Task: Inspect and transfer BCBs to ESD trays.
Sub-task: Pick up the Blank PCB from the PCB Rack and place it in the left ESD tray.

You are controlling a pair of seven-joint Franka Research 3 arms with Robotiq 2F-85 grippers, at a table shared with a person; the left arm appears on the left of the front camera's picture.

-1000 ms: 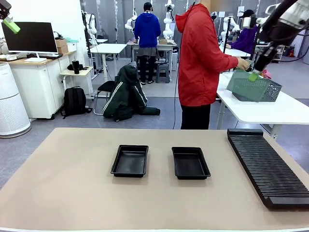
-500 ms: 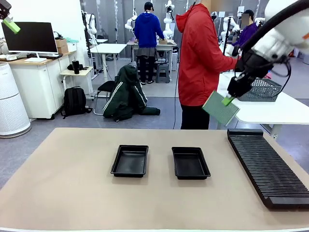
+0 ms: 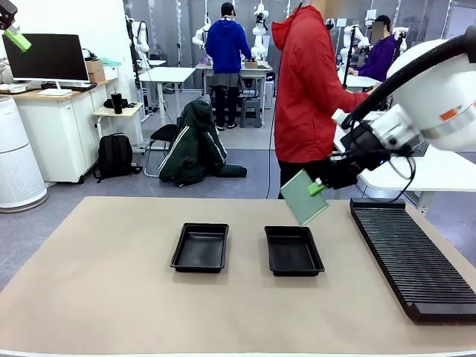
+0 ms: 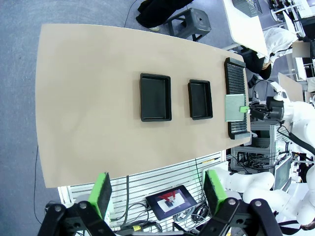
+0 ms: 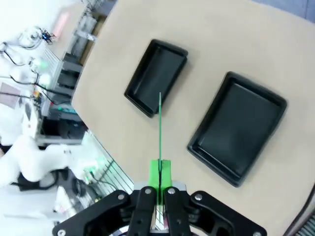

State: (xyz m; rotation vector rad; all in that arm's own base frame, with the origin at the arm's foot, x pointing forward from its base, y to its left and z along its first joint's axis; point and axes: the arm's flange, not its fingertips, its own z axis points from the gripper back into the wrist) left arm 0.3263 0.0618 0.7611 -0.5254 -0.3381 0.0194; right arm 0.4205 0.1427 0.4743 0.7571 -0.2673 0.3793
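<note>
My right gripper (image 3: 318, 188) is shut on a green BCB (image 3: 303, 197), held tilted in the air above the far rim of the right ESD tray (image 3: 293, 251). Edge-on in the right wrist view, the BCB (image 5: 159, 128) rises from the right gripper (image 5: 159, 183) over one tray, the other lying off to its side. The left ESD tray (image 3: 201, 247) lies bare on the table. High at the top left corner, my left gripper (image 3: 15, 33) shows one green pad. In the left wrist view the left gripper (image 4: 158, 189) is open with nothing between its fingers, far above the trays (image 4: 155, 96) (image 4: 200, 99) and the BCB (image 4: 235, 106).
A long black slotted rack (image 3: 413, 255) lies along the table's right side. A person in a red hooded jacket (image 3: 309, 89) stands at the far side, by a white table (image 3: 416, 171). The tan tabletop (image 3: 111, 282) has free room on the left and front.
My right arm has swung down and left from the basket on the white table, carrying the BCB to a spot above the right tray. The left arm has not moved.
</note>
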